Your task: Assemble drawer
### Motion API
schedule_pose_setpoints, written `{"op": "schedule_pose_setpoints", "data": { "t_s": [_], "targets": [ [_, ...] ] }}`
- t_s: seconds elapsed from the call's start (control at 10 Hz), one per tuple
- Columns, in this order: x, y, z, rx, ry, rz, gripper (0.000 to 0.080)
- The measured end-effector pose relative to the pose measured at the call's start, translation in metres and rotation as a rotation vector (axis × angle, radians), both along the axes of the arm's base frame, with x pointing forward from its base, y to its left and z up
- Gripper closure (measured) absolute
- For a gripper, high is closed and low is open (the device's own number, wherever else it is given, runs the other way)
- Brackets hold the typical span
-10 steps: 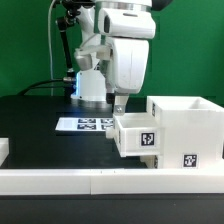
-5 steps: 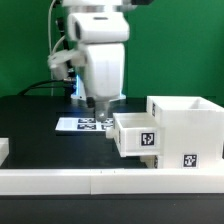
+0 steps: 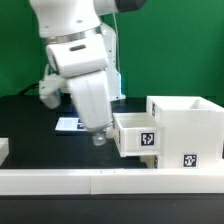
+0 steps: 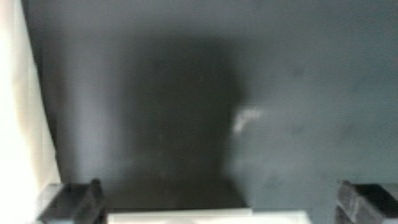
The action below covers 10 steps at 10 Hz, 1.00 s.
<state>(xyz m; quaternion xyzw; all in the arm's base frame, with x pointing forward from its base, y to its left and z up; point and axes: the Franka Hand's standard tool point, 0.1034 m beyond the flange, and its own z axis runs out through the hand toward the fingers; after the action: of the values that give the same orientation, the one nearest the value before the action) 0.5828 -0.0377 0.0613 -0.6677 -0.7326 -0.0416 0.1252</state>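
Note:
The white drawer casing [image 3: 186, 124] stands at the exterior view's right, with a tag on its front. A shallow white tray [image 3: 135, 133] with a tag sticks halfway out of its left side. A small white piece [image 3: 3, 150] shows at the far left edge; I cannot tell whether it is the second tray. My gripper [image 3: 97, 138] hangs tilted just left of the tray, low over the black table. In the blurred wrist view the gripper [image 4: 222, 205] is open and empty, its fingers [image 4: 75, 200] wide apart. A white edge [image 4: 178, 217] lies between them, and I cannot tell what it is.
The low white border wall [image 3: 90, 181] runs along the front of the table. The marker board [image 3: 66, 124] lies behind the arm, mostly hidden. A green backdrop closes the back.
The arm has swung toward the exterior view's left and forward, tilting. The gripper moved from beside the tray's back corner to its front left. The tray and casing have not moved.

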Motion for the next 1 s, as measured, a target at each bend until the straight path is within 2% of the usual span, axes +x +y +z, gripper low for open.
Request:
{"op": "schedule_pose_setpoints", "data": {
  "t_s": [0.5, 0.7, 1.0],
  "targets": [
    [0.002, 0.035, 0.004, -0.009, 0.015, -0.04, 0.015],
    [0.002, 0.043, 0.004, -0.026, 0.023, -0.065, 0.015],
    [0.002, 0.061, 0.001, -0.028, 0.012, -0.084, 0.015]
  ]
}}
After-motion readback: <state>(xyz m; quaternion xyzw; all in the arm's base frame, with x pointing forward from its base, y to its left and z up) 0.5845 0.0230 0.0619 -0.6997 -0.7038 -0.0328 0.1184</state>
